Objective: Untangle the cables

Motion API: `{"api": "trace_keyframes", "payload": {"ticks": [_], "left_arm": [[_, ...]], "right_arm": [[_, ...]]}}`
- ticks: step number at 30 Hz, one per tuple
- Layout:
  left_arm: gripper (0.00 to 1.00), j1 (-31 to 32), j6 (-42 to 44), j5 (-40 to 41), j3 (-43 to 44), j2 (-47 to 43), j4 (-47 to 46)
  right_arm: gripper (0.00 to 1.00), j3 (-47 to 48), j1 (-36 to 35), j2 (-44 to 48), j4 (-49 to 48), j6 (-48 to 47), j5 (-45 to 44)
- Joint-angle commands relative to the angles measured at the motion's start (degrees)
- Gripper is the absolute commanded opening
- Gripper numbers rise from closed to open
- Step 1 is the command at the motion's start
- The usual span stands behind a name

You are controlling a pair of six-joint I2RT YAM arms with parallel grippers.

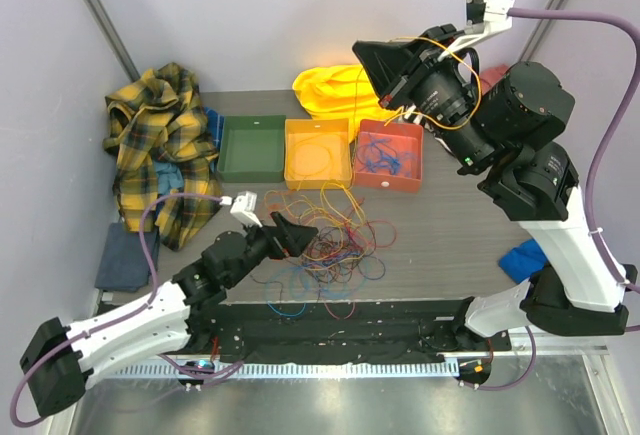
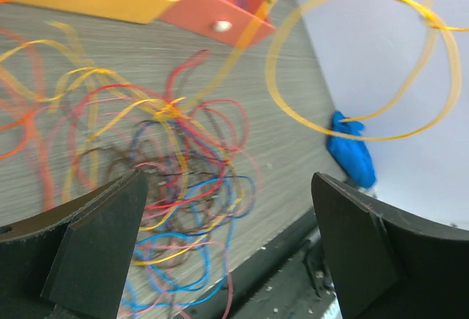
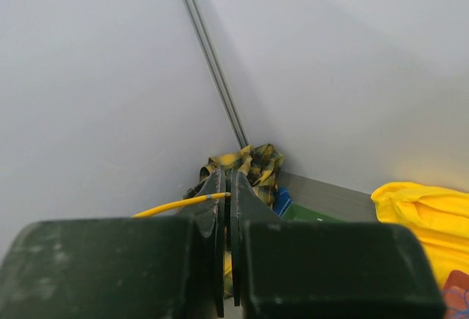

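Note:
A tangle of thin cables (image 1: 325, 240) in red, blue, yellow and dark colours lies on the table's near middle. My left gripper (image 1: 296, 234) hovers at its left edge. In the left wrist view it (image 2: 227, 242) is wide open and empty above the tangle (image 2: 176, 180). My right gripper (image 1: 362, 55) is raised high at the back and is shut on a yellow cable (image 1: 440, 50). That cable loops in the air (image 2: 366, 62) and runs down to the pile. In the right wrist view the cable is pinched partway along between the closed fingers of the gripper (image 3: 229, 187).
Three trays stand in a row behind the pile: green (image 1: 252, 148), orange (image 1: 318, 152) and red (image 1: 390, 155), the red one holding blue cables. A plaid cloth (image 1: 160, 145) lies at the left, a yellow cloth (image 1: 330, 90) at the back and a blue cloth (image 1: 525, 258) at the right.

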State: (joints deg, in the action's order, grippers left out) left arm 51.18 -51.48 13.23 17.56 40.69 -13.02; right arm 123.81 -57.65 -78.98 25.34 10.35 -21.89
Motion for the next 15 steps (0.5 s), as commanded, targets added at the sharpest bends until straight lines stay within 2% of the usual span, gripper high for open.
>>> {"api": "trace_keyframes", "payload": {"ticks": [1, 7, 15], "left_arm": [[1.0, 0.85, 2.78, -5.85, 3.53, 3.34, -11.93], [1.0, 1.21, 7.01, -1.2, 6.16, 7.56, -13.7], [1.0, 1.2, 6.48, 2.76, 9.15, 21.69, -17.65]], "right_arm": [[0.01, -0.93, -0.1, 1.64, -2.14, 0.28, 0.27], [0.01, -2.17, -0.1, 1.55, -2.4, 1.07, 1.23], [0.01, -1.29, -0.1, 1.55, -2.23, 1.96, 2.99]]}}
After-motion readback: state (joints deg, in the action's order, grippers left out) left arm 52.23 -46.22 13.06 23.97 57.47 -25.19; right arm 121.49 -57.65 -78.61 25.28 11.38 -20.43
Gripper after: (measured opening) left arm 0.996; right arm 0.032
